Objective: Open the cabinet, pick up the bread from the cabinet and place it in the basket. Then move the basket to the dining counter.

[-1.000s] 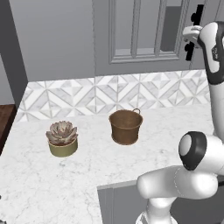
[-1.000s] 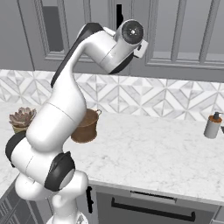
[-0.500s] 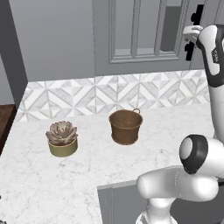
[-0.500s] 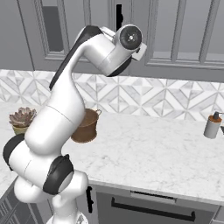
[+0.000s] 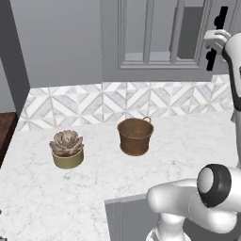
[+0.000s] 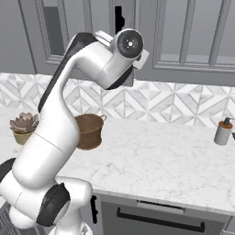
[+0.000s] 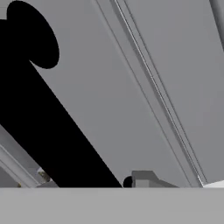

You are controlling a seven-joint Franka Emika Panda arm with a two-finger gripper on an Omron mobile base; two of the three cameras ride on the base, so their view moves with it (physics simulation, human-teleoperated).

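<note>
We see our gripper (image 5: 212,43) up at the cabinet (image 5: 155,37), fingers pinched on its black handle (image 5: 216,35), door slightly open, basket (image 5: 135,136) mid-worktop near the back edge, open marble worktop (image 5: 188,141) around it

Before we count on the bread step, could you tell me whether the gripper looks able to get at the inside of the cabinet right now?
Probably not yet: the cabinet door looks only slightly open, and the gripper is at its black bar handle, so the door blocks the shelf.
</note>
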